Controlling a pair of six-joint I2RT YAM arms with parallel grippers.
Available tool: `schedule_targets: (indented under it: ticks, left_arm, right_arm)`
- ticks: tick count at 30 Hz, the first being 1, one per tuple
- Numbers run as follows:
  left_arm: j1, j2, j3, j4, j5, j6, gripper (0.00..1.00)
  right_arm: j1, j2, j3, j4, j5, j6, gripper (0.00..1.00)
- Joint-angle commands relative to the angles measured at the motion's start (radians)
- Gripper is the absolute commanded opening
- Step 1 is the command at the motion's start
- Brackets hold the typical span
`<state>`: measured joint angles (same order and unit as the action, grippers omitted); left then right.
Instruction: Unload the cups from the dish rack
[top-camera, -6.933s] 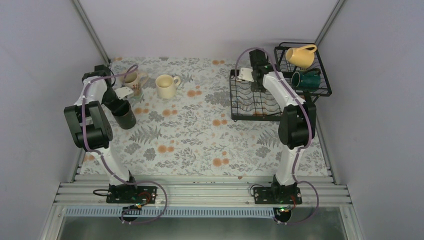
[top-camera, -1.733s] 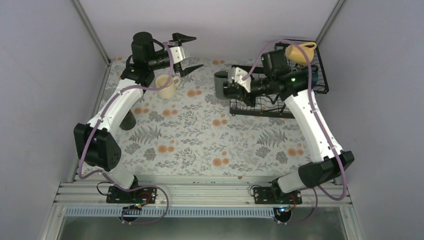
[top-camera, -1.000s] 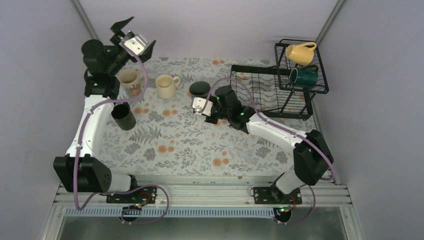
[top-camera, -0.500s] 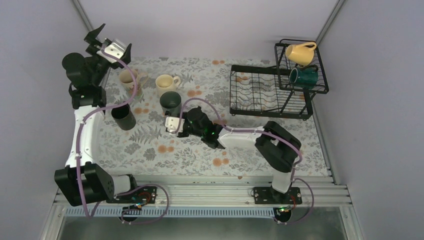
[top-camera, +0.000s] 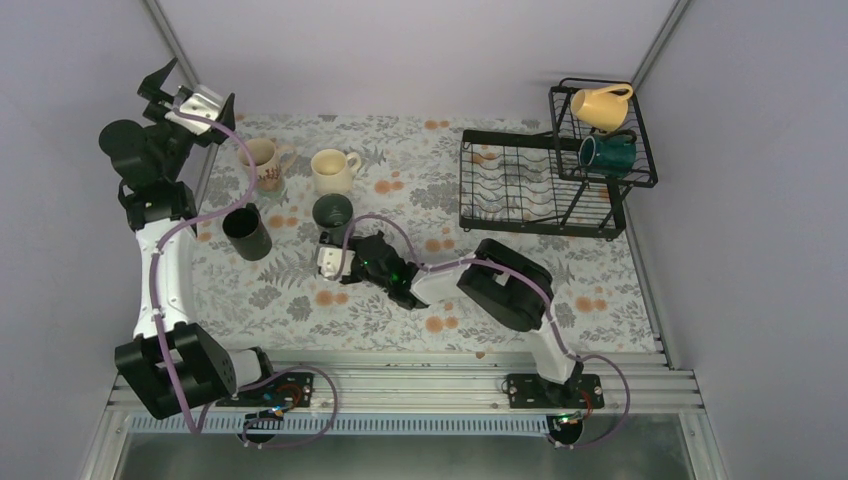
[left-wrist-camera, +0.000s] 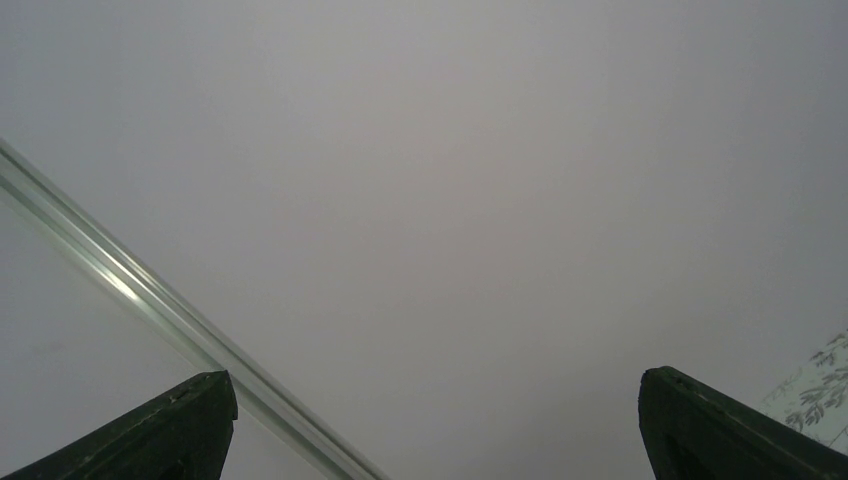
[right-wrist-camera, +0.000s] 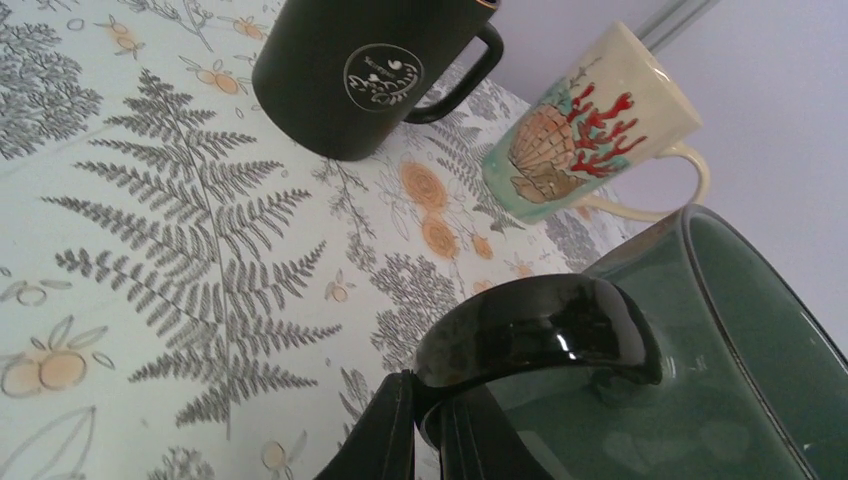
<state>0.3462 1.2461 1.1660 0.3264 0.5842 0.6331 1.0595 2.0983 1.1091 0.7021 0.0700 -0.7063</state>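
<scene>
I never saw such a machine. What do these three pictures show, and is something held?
These are two robot arms bolted at the table's near edge. One picture looks down from above; the other two come from a camera on each wrist. The right gripper is shut on the handle of a grey-green mug. The left gripper is raised, open and empty, so its camera shows mostly wall. On the flowered table stand a black mug, a shell-print mug and a plain cream mug. The dish rack holds a yellow mug and a teal mug.
</scene>
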Motion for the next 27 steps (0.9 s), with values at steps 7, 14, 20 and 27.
schedule_targets:
  ticks: [7, 14, 20, 27]
  left_arm:
    - [0.067, -0.038, -0.079, 0.072, 0.085, -0.041, 1.00]
    - [0.089, -0.054, -0.119, 0.089, 0.102, -0.049, 1.00]
    - [0.097, -0.053, -0.129, 0.105, 0.110, -0.068, 1.00]
    - [0.097, -0.053, -0.142, 0.119, 0.120, -0.079, 1.00]
  right_arm:
    - [0.043, 0.088, 0.165, 0.113, 0.034, 0.050, 0.04]
    - [0.043, 0.165, 0.250, 0.023, 0.031, 0.075, 0.04]
    - [0.046, 0.211, 0.302, -0.013, 0.041, 0.080, 0.04]
    - [0.051, 0.240, 0.319, -0.023, 0.047, 0.082, 0.04]
